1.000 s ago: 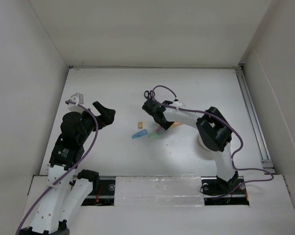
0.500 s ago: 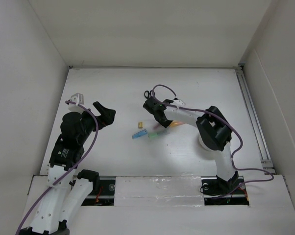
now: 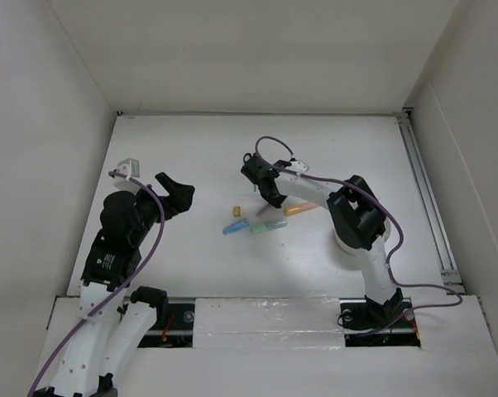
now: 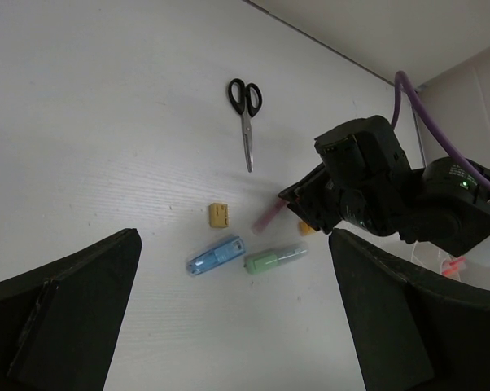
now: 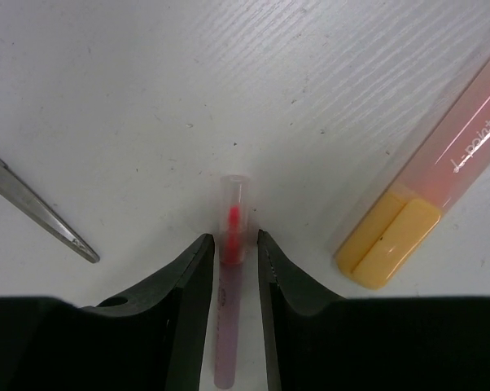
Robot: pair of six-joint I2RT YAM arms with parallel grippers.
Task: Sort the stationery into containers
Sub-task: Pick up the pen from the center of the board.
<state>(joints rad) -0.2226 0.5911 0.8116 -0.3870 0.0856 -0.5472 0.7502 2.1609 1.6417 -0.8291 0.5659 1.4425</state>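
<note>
Straddling red pen [image 5: 231, 244], right pincer [image 5: 233, 238] nearly closed; left pincer [image 3: 179, 188] wide; cup [image 3: 342, 246] contents unclear.

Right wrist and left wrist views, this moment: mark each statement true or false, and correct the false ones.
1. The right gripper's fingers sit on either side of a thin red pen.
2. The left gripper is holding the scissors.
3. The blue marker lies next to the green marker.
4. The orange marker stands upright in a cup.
1. The right gripper has its fingers on either side of the red pen. True.
2. The left gripper holds the scissors. False: the scissors lie on the table, and the left gripper is open and holds nothing.
3. The blue marker lies next to the green marker. True.
4. The orange marker stands upright in a cup. False: it lies flat on the table beside the red pen.
</note>
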